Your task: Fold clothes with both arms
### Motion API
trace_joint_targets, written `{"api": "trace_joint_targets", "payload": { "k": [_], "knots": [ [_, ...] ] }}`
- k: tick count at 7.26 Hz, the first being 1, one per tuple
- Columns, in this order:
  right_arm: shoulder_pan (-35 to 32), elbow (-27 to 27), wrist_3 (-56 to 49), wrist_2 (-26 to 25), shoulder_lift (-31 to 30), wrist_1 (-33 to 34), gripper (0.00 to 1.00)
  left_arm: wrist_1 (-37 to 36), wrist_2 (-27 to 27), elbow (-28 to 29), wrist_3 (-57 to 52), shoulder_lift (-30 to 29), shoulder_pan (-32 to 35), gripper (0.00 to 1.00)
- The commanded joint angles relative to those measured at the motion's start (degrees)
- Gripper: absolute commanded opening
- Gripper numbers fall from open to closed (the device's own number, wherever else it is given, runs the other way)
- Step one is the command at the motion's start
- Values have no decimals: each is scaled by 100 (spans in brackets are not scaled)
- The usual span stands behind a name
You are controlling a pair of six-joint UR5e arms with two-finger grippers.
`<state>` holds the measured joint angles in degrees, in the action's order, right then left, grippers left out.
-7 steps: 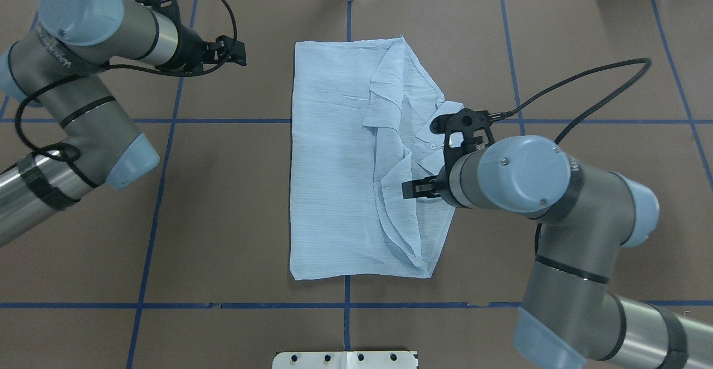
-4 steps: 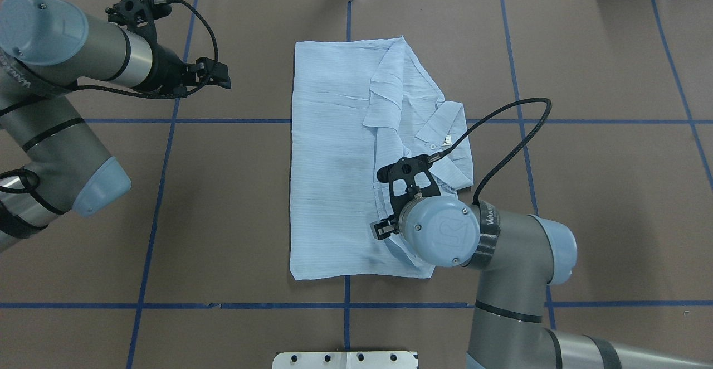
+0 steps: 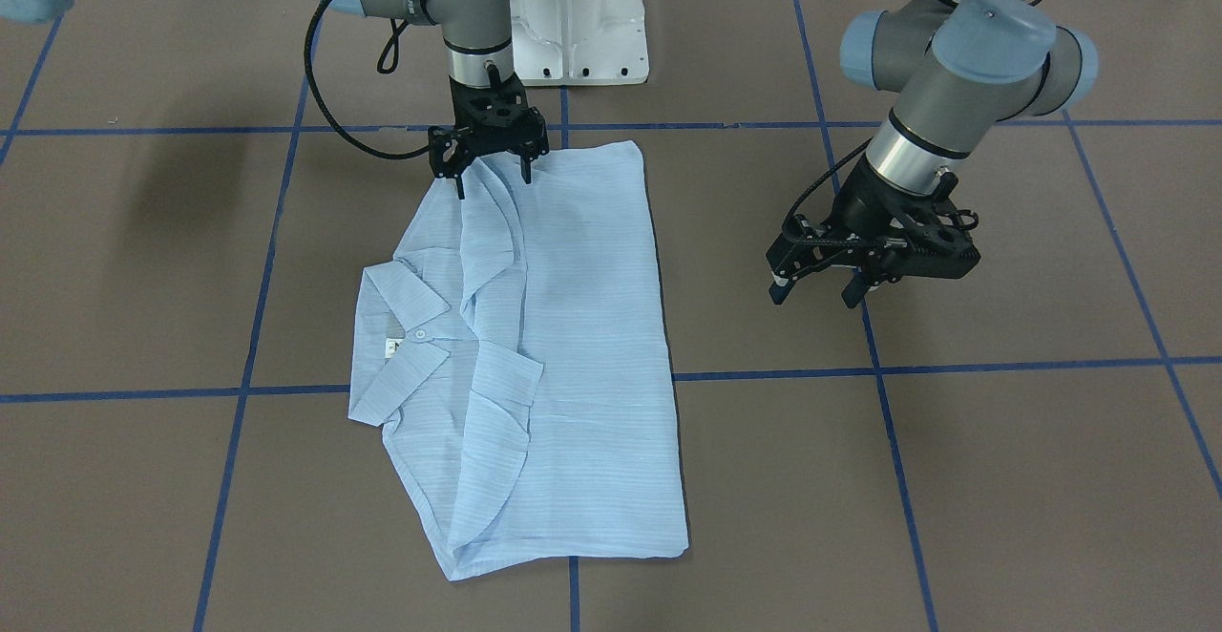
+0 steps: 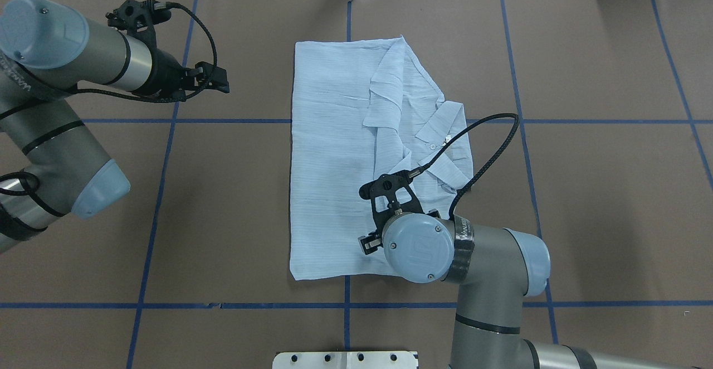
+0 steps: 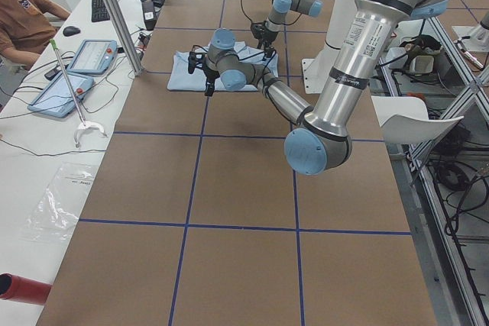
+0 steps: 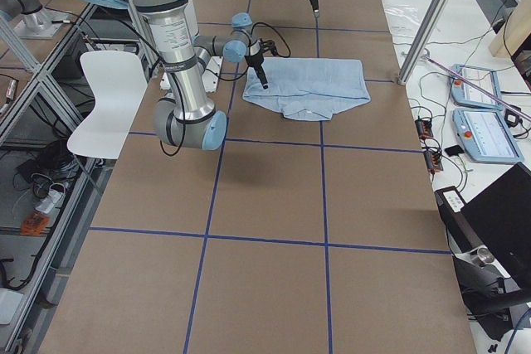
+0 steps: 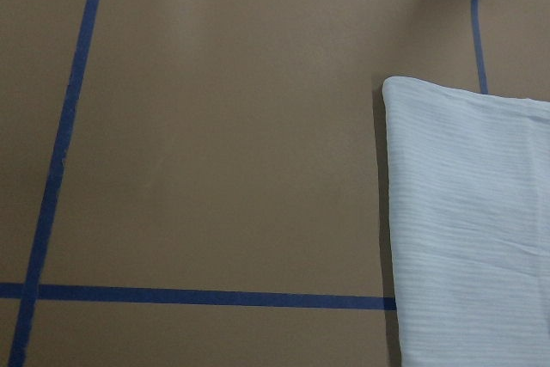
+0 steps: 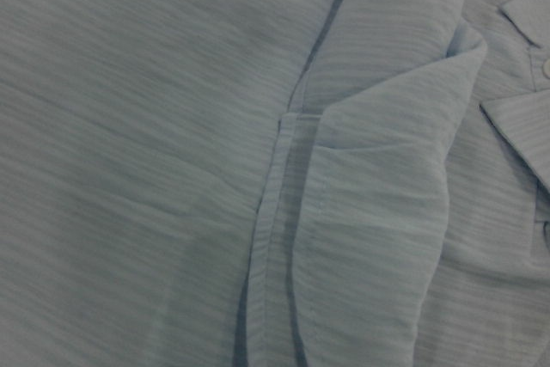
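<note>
Pale-blue, finely striped cloth is spread flat at the middle of the brown table [image 4: 585, 202]; the shirt [image 4: 328, 179] is folded to a long oblong and laid over a crossing of the blue tape lines [image 4: 223, 121]. Its straight long edge is turned to the robot's left; on the robot's right side the collar [image 3: 401, 293] is laid open, with a small white button [image 3: 418, 334] and a label [image 3: 391, 348] seen beside it; a sleeve is folded along that same side in loose pleats.

The right gripper [image 3: 494, 185] is pointed straight down at the shirt's corner on the robot's right, nearest the white base [image 3: 582, 31]; its jaws are seen well parted, with nothing clasped between them; whether the fingertips touch the cloth cannot be told. In the right wrist view only cloth is shown, crossed by a stitched hem and a rounded fold.

The left gripper [image 3: 811, 296] is held over bare table, well apart from the shirt on the robot's left; its jaws are spread and empty. In the left wrist view the shirt's straight edge is seen at the right of the frame, beside brown table and tape.
</note>
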<state>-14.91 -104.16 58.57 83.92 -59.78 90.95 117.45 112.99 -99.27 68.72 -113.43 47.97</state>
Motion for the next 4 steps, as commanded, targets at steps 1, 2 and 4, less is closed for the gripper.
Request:
{"api": "trace_joint_targets", "payload": {
  "k": [1, 2, 4],
  "knots": [
    [5, 71, -100, 2, -60, 11, 100, 14, -5, 4, 19, -3, -24, 100],
    [5, 123, -126, 10, -77, 11, 100, 14, -5, 4, 36, -3, -50, 100],
    [-56, 168, -127, 19, -77, 19, 100, 6, 3, -23, 27, -3, -51, 100]
  ]
}}
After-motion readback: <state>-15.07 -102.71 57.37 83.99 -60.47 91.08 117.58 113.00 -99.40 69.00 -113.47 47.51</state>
